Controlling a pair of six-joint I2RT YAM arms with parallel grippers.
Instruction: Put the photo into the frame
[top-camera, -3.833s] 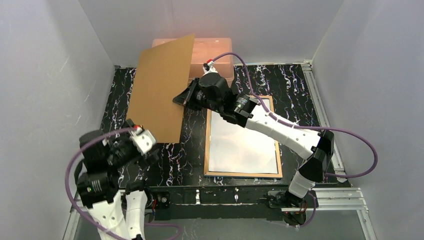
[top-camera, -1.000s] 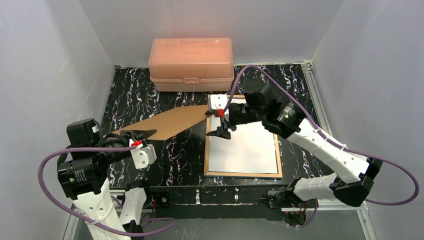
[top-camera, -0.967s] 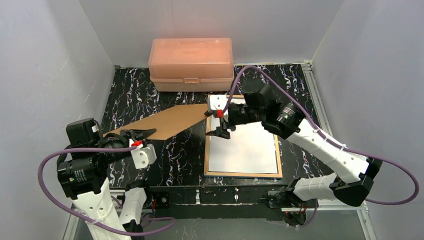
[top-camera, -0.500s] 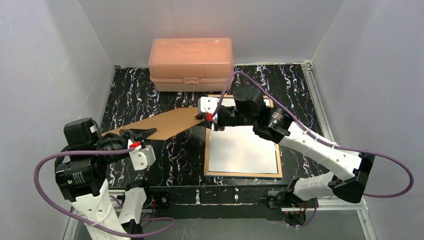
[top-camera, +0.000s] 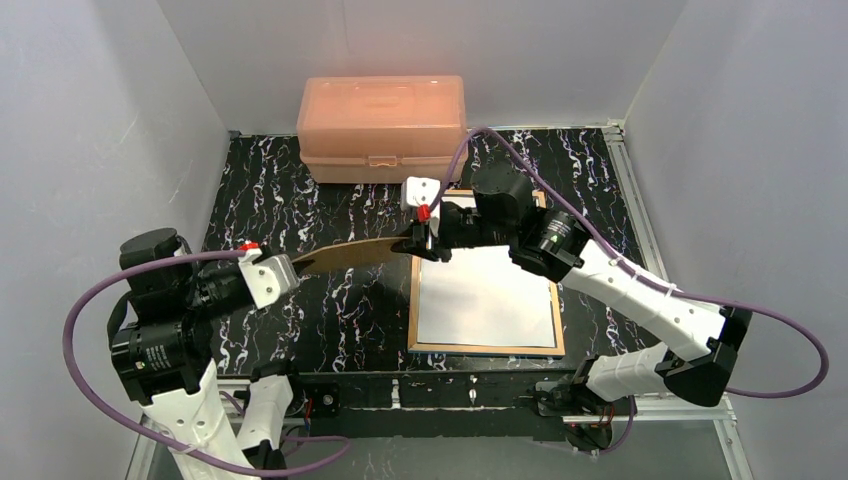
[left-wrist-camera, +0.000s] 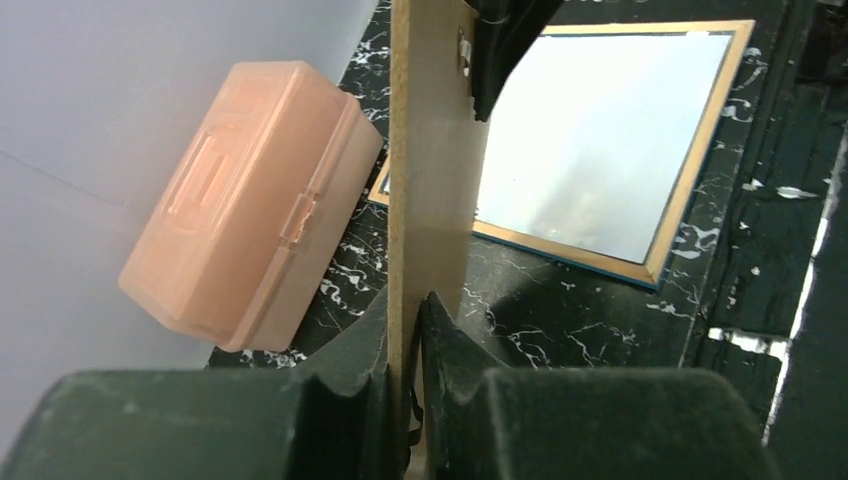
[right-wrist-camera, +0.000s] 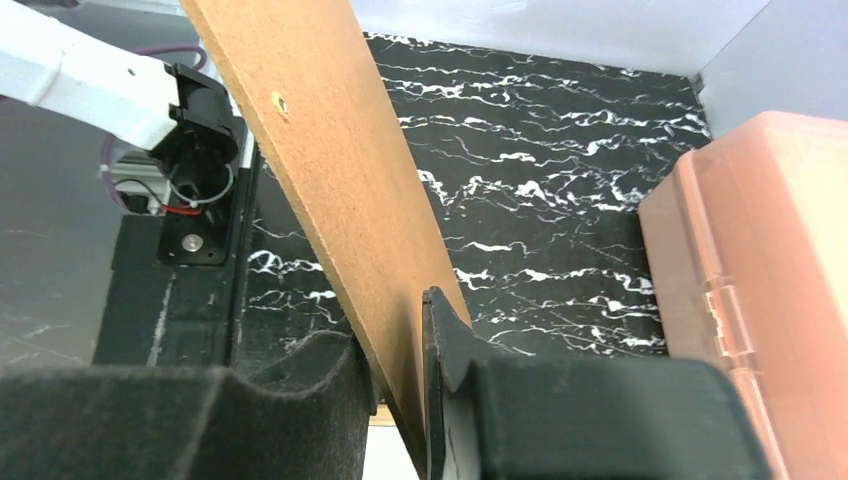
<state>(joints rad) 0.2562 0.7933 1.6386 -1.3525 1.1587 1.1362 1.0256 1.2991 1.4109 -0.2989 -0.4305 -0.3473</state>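
The frame lies face down on the right of the table, its tan back edges up, also in the left wrist view. A pale glossy sheet fills its opening; I cannot tell whether it is the photo, and no printed picture shows. The brown fibreboard backing hangs above the table left of the frame, nearly edge-on. My left gripper is shut on its near-left end. My right gripper is shut on its other end, one finger on each face of the board.
A salmon-pink plastic box stands closed at the back of the black marbled table, beside the board in both wrist views. Grey walls enclose the table on three sides. A metal rail runs along the right edge.
My right gripper moved left from over the frame's corner to the board's far end and closed on it. The left gripper rolled the board towards edge-on and lifted slightly.
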